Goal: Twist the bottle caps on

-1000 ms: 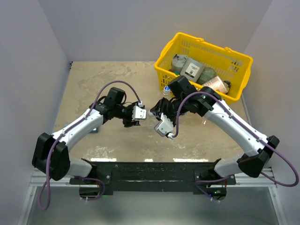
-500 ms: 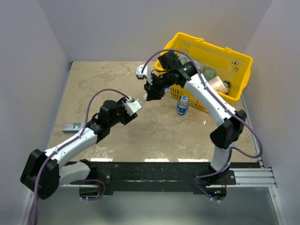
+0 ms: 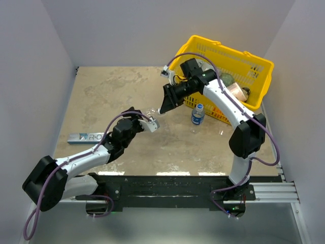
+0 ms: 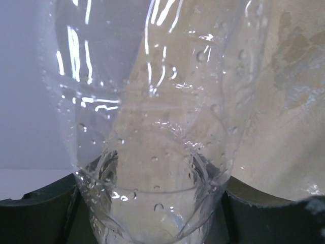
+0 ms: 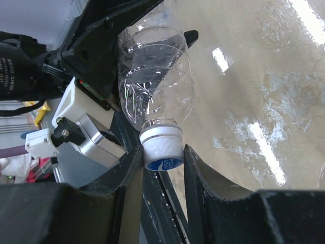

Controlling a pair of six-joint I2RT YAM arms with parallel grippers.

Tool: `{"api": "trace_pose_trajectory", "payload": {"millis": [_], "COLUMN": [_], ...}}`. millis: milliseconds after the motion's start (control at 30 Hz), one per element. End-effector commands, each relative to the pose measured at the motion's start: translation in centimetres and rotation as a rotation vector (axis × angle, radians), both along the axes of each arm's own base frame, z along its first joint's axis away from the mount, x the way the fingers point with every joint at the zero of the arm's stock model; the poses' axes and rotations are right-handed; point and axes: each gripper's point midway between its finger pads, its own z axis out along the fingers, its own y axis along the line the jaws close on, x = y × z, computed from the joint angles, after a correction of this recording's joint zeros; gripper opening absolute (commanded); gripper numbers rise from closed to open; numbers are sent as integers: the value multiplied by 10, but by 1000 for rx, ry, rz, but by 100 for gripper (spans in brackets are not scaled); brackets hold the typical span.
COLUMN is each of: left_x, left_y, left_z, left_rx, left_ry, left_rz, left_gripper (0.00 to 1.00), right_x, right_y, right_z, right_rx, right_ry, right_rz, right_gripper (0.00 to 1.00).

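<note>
A clear unlabelled bottle (image 4: 152, 101) fills the left wrist view, and my left gripper (image 4: 152, 203) is shut on its lower body. In the top view this bottle (image 3: 153, 111) hangs above mid-table between the two grippers. My right gripper (image 5: 163, 158) is shut on a white-sided, blue-topped cap (image 5: 161, 145) that sits on the bottle's neck, with the bottle (image 5: 155, 76) stretching away from it. From above, the right gripper (image 3: 163, 107) points down-left at the left gripper (image 3: 150, 122). A second bottle (image 3: 198, 114), with a blue label and a blue cap on it, stands in front of the basket.
A yellow basket (image 3: 254, 61) with grey cans and jars stands at the back right, close behind the right arm. A flat blue-and-white packet (image 3: 87, 136) lies at the left, beside the left arm. Grey walls close in the table on three sides.
The right arm has swung back toward the basket, and its gripper now reaches down-left. The left arm has drawn in nearer the front. The labelled bottle and the packet have come into view.
</note>
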Motion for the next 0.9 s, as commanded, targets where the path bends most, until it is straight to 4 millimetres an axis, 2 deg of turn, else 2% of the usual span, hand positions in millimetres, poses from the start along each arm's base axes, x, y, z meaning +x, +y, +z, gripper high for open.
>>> {"api": "trace_pose_trajectory", "payload": {"millis": [0,33,67,100,133,200,233,267,300,333,367,400,433,467,500,533,567,600,700,767,800,867], "left_x": [12,12,10,9,7,-1,-5,-16,-21,-33,-43,-50,-65,-73,-78,-88,-89,-92,-97,-100,-100,-96], "left_y": [6,4,3,2,0,-15,-20,-35,-41,-58,-65,-72,-86,-91,-96,-101,-107,-109,-115,-114,-114,-113], "left_z": [88,84,76,71,67,49,43,33,28,26,22,21,20,19,18,14,15,14,15,9,9,10], "left_rx": [-253,-249,-248,-248,-258,-285,-298,-320,-328,-350,-352,-356,-364,-356,-359,-359,-357,-351,-344,-308,-295,-264], "left_ry": [-265,-251,-218,-196,-171,-56,-17,68,111,163,222,253,302,349,378,439,463,487,512,532,529,515], "left_rz": [84,73,65,55,44,-25,-55,-137,-173,-274,-328,-378,-485,-524,-555,-601,-627,-649,-694,-708,-713,-711], "left_gripper": [0,0,0,0,0,0,0,0,0,0,0,0,0,0,0,0,0,0,0,0,0,0], "right_x": [-21,-11,-3,6,20,33,29,28,20,12,1,-6,-23,-43,-54,-68,-71,-86,-100,-108,-105,-106], "right_y": [13,12,10,7,0,-11,-19,-28,-34,-35,-49,-54,-53,-62,-70,-69,-69,-77,-75,-77,-74,-73], "right_z": [17,33,44,55,85,112,137,142,132,131,156,123,121,132,100,92,94,85,83,73,76,74], "right_rx": [64,87,105,123,163,190,206,169,142,122,83,33,19,-13,-81,-74,-75,-70,-31,-12,-8,-1], "right_ry": [106,41,-10,-93,-211,-418,-550,-746,-802,-886,-1135,-1143,-1235,-1450,-1471,-1538,-1675,-1723,-1811,-1732,-1711,-1673], "right_rz": [51,43,39,57,48,93,126,218,277,328,388,452,538,680,792,883,959,988,1087,1148,1166,1183], "right_gripper": [1,29,41,71,74,83,84,85,87,88,89,93,93,93,91,90,90,87,79,74,68,65]}}
